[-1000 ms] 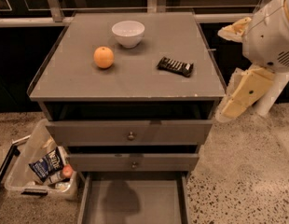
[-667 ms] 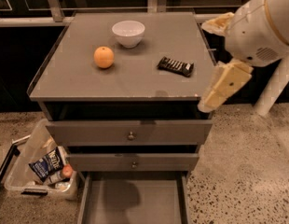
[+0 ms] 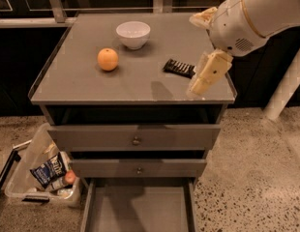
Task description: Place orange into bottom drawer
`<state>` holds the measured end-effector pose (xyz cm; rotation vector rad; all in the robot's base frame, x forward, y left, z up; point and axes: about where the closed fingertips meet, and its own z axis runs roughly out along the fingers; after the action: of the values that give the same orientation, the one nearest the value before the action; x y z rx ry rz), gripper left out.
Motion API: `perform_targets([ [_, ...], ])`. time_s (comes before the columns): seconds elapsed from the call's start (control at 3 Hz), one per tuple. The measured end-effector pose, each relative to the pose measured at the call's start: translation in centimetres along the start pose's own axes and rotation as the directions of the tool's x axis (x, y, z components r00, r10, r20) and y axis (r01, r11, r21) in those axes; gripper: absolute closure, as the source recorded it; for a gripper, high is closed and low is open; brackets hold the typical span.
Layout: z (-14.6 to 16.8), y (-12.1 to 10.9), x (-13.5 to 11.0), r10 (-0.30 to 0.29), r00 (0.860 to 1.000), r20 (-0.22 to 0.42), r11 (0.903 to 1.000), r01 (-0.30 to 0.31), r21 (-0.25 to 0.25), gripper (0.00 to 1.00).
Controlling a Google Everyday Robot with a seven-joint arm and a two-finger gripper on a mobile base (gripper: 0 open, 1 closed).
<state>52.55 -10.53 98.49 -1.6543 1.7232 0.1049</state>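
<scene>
A small round bright-orange fruit [image 3: 108, 59], equally wide all ways, is set on a grey cabinet top [image 3: 140, 88], 8 o'clock from a white bowl [image 3: 133, 34]. The matte grey bottom drawer [image 3: 140, 211] is pulled open. A cream gripper [image 3: 208, 75] is held at the top's 3 o'clock edge; it is open

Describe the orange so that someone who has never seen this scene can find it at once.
Look at the top of the grey cabinet. On its left half, in front of the white bowl and away from the gripper over the right edge, sits the orange. It is the only round, bright orange thing there.
</scene>
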Motion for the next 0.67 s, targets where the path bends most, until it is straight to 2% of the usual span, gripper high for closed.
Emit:
perform_targets([
  [0.33, 3.5, -1.6, -0.8, -0.018, 1.0, 0.022, 0.9998, 0.018, -0.007, 0.0],
  [0.67, 7.4, -3.5, -0.9, -0.011, 0.996, 0.084, 0.9999, 0.012, -0.006, 0.0],
])
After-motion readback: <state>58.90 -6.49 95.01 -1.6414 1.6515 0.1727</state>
